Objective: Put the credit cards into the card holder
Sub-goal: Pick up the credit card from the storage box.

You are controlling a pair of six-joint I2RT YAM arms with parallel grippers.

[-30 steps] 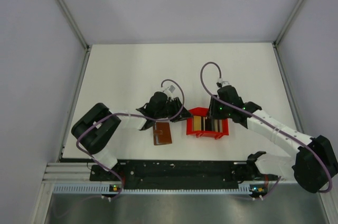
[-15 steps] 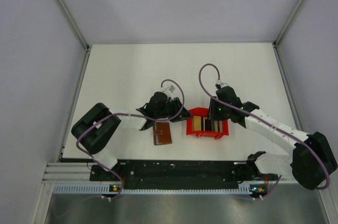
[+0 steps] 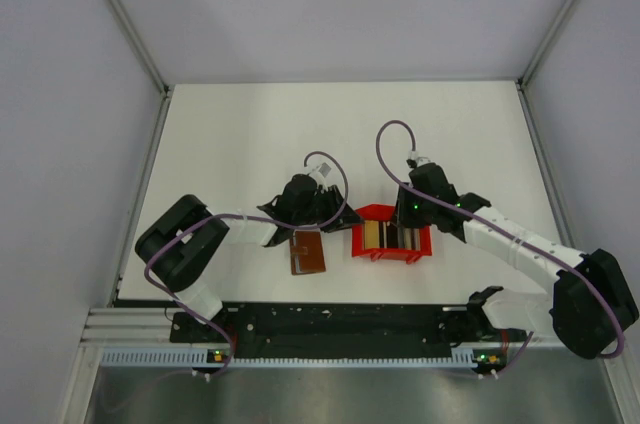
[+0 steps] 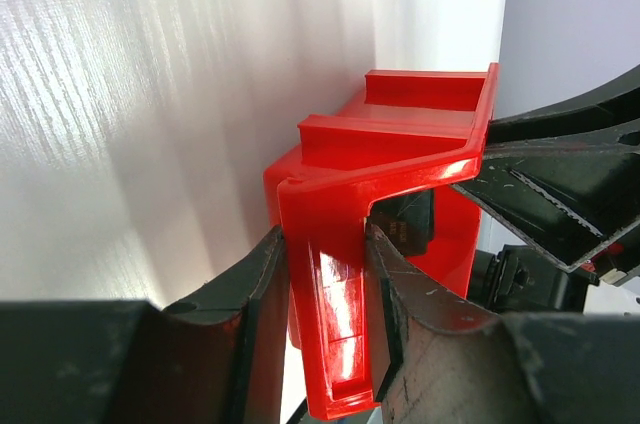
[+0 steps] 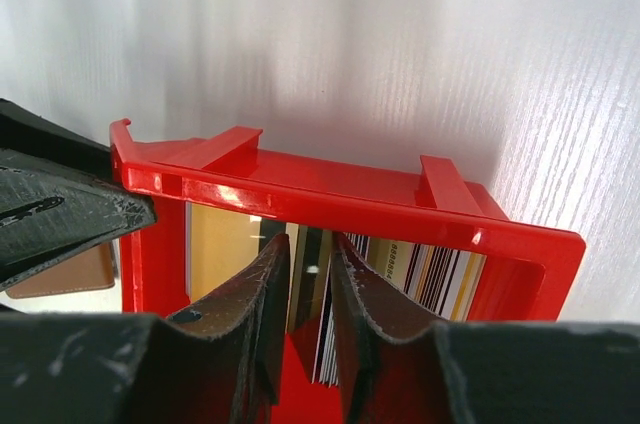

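The credit cards (image 5: 440,279) stand on edge inside a small red box (image 5: 330,194), showing yellow faces and barcode stripes. My right gripper (image 5: 310,242) reaches down into the box. Its jaws are narrowly open astride the edges of a few cards, and the red floor shows beside the left finger (image 5: 262,289). My left gripper (image 4: 325,239) is shut on the box's left wall (image 4: 335,294). In the top view the brown card holder (image 3: 308,254) lies flat just left of the box (image 3: 390,255), below the left gripper (image 3: 322,212). The right gripper (image 3: 404,228) is over the cards (image 3: 374,234).
The white table (image 3: 250,134) stretches behind both arms, with grey enclosure walls at its sides. A corner of the brown card holder (image 5: 70,274) shows under the left gripper's black body (image 5: 60,209). The arms' base rail (image 3: 330,324) runs along the near edge.
The right gripper's jaws have narrowed round the cards in the red box and the arm has shifted slightly. The left gripper still holds the box wall, unmoved.
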